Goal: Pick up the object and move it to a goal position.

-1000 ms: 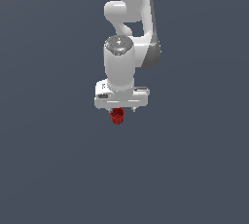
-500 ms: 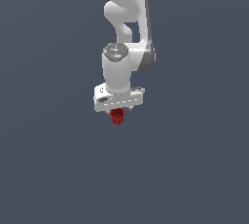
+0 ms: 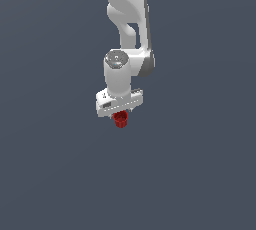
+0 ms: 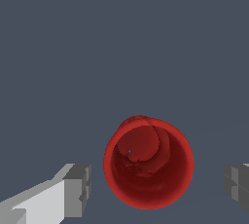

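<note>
Between spread fingers (image 4: 78, 191), red cup (image 4: 149, 167) (contact unclear)

I count one small bright red cup-like object (image 4: 149, 168), one white arm of mine (image 3: 127, 39), and one white pincer (image 3: 120, 115).

Red cup (image 4: 148, 168): matt, slightly rough inside. Tool (image 4: 151, 185): smooth white shell, matt grey finger pads (image 4: 78, 190). Arm (image 3: 126, 19): smooth, softly glossy white.
</note>
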Robot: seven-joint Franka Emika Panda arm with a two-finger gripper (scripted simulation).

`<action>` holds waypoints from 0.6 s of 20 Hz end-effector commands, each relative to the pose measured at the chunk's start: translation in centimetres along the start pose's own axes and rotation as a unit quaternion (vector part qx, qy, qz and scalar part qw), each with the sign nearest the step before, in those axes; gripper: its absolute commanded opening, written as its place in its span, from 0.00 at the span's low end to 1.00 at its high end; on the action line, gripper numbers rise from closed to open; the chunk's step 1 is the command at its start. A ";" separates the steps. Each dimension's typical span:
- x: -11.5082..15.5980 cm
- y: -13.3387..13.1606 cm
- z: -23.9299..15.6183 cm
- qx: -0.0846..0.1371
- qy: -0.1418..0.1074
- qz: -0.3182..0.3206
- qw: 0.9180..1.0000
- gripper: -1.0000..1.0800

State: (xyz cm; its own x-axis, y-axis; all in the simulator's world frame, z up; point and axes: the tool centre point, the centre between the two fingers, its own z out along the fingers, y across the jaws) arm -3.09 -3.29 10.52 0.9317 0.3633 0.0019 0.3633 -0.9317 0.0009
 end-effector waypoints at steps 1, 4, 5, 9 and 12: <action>-0.3 0.0 0.4 0.000 0.000 -0.013 1.000 0.96; -0.6 0.0 0.7 0.000 -0.001 -0.022 1.000 0.96; -0.6 0.0 0.7 0.000 -0.001 -0.024 1.000 0.96; -0.6 0.0 0.8 0.000 -0.001 -0.023 1.000 0.96; -0.7 0.0 1.3 0.000 -0.001 -0.023 1.000 0.96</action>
State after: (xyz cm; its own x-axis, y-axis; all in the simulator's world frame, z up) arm -3.66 -3.54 9.52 0.9141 0.4055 0.0004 0.4055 -0.9141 0.0003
